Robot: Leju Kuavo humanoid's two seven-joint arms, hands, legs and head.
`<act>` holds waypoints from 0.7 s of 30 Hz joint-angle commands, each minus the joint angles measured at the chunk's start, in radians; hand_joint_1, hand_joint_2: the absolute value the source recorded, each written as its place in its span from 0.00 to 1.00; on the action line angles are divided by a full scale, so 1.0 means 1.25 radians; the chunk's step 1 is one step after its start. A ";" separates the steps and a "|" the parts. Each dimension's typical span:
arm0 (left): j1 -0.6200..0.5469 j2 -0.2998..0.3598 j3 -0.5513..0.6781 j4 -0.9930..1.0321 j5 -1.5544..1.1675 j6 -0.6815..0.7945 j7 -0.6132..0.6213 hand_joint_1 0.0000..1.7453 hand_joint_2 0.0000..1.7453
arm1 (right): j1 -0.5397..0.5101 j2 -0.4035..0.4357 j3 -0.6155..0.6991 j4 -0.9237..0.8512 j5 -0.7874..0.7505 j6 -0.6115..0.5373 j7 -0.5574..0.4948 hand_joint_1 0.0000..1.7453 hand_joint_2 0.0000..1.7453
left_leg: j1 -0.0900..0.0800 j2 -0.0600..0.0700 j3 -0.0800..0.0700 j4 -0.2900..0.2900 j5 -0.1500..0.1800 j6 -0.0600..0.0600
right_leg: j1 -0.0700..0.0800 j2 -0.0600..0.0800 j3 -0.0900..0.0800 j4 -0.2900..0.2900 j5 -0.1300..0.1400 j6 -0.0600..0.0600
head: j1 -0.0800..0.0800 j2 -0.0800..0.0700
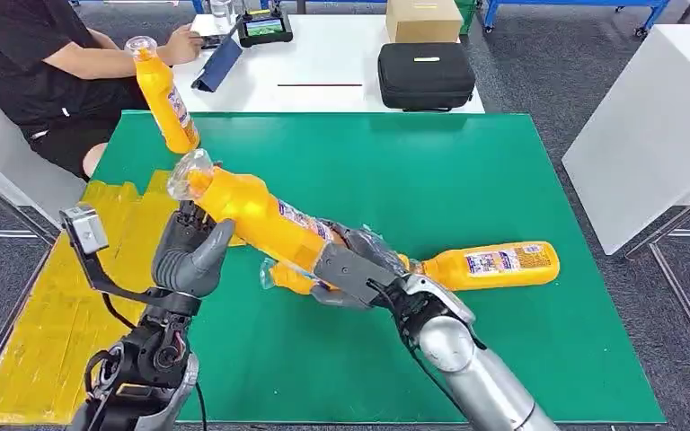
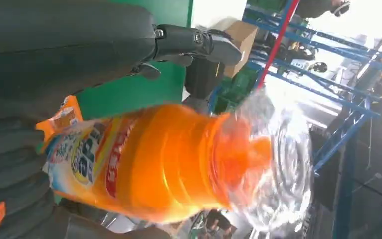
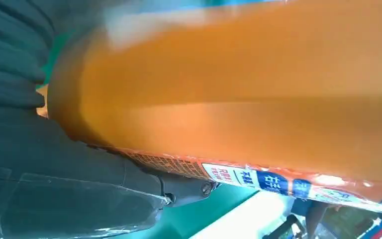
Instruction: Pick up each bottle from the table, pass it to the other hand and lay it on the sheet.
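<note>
My right hand [image 1: 359, 269] grips an orange bottle [image 1: 252, 211] by its base, tilted above the green mat [image 1: 431, 180] with its clear cap toward the far left. My left hand [image 1: 189, 256] is under the bottle's neck with fingers [image 2: 199, 42] spread apart, not closed on it. Up close the bottle [image 2: 154, 159] lies across the left palm, and its body [image 3: 253, 89] sits against the right hand [image 3: 40, 164]. A second bottle [image 1: 494, 265] lies on the mat to the right. A third bottle [image 1: 289, 278] lies partly hidden under the held one. The yellow sheet [image 1: 45, 341] lies at the left.
A seated person [image 1: 45, 54] is at the far left, with another orange bottle [image 1: 166, 94] standing upright at the mat's far left corner near their hand. A white table behind carries a black case [image 1: 425, 74], a cardboard box [image 1: 422, 20] and a tablet [image 1: 265, 27].
</note>
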 commanded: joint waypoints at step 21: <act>-0.121 0.051 -0.179 0.107 0.025 0.018 0.020 0.00 1.00 | -0.144 0.110 0.171 0.070 0.018 0.002 0.101 1.00 1.00 | 0.001 0.001 0.002 0.000 -0.001 -0.003 | 0.001 -0.001 0.002 0.000 -0.001 0.000 | 0.000 0.000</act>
